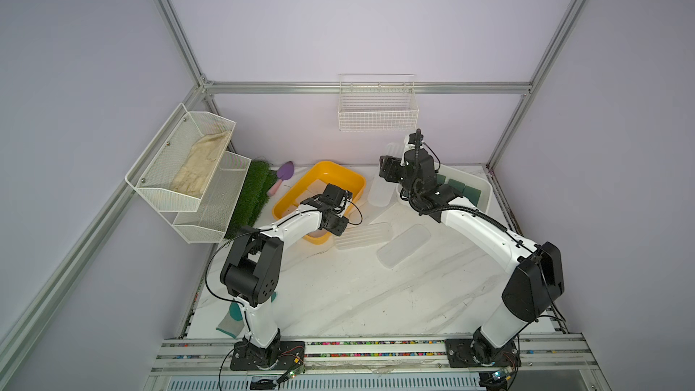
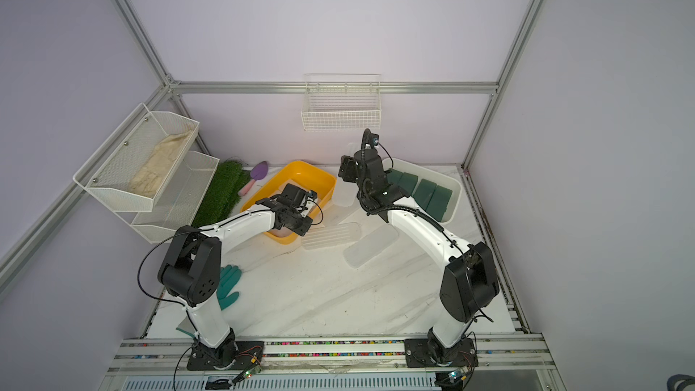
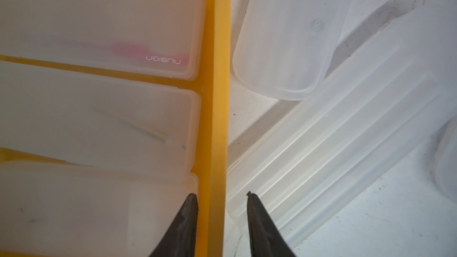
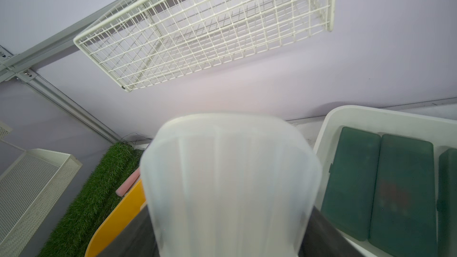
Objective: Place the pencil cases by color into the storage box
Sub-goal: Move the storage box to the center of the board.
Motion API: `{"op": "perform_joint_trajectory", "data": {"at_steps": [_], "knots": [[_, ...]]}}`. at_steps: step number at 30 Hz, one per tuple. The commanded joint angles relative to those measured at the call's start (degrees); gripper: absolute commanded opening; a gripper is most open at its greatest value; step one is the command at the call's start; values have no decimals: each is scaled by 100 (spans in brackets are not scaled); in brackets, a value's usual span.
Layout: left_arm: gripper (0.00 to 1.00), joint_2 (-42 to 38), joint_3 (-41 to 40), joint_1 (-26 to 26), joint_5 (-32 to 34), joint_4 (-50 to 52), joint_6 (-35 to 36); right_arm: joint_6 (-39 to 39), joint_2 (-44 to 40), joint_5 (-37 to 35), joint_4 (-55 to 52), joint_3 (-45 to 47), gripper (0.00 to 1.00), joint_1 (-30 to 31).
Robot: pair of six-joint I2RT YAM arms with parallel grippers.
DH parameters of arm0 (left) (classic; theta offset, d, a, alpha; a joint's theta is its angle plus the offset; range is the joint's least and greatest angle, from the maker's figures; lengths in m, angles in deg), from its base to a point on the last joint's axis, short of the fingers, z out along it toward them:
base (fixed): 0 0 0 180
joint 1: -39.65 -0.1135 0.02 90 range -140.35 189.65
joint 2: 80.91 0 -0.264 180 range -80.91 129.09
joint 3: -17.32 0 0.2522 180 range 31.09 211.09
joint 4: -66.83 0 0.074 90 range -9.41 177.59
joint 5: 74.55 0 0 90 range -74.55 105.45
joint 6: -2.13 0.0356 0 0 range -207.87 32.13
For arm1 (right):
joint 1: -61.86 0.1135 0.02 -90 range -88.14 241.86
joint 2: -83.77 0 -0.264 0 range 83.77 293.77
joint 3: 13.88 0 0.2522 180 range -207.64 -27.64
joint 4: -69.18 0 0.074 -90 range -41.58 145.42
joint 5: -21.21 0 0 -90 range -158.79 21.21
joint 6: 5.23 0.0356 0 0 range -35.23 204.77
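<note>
Clamping a frosted case (image 4: 230, 181) upright near the white box (image 4: 346, 112), the right gripper (image 1: 392, 161) should be laying it flat in the yellow box (image 3: 217, 95) — the left gripper (image 3: 222, 194), jaws part open, is straddling that box's wall, not visibly gripping.

Worktop (image 1: 357, 302) seen from high above in both top views, yellow box (image 3: 217, 95) looked down on from very near in the left wrist view, wire basket (image 4: 197, 33) looked up at in the right wrist view, yellow box shown in all.
</note>
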Motion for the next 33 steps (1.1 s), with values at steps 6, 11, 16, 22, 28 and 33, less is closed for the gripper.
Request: {"op": "perform_joint_trajectory", "data": {"at_steps": [6, 11, 16, 22, 28, 33], "knots": [[23, -19, 115, 8, -624, -275, 597, 44, -315, 28, 297, 100, 55, -33], [22, -219, -121, 56, -793, -323, 596, 5, -342, 37, 288, 61, 55, -35], [21, -400, -422, 196, -753, -315, 580, -81, -170, 231, 122, -142, 55, -33], [19, -562, -713, 430, -567, -144, 669, -402, 96, 573, -70, -427, 55, -37], [19, -792, -1003, 657, -466, 13, 452, -806, 368, 1103, -215, -714, 55, -37], [19, -1303, -1326, 754, -365, 47, 154, -1180, 645, 1641, -283, -878, 55, -33]]}}
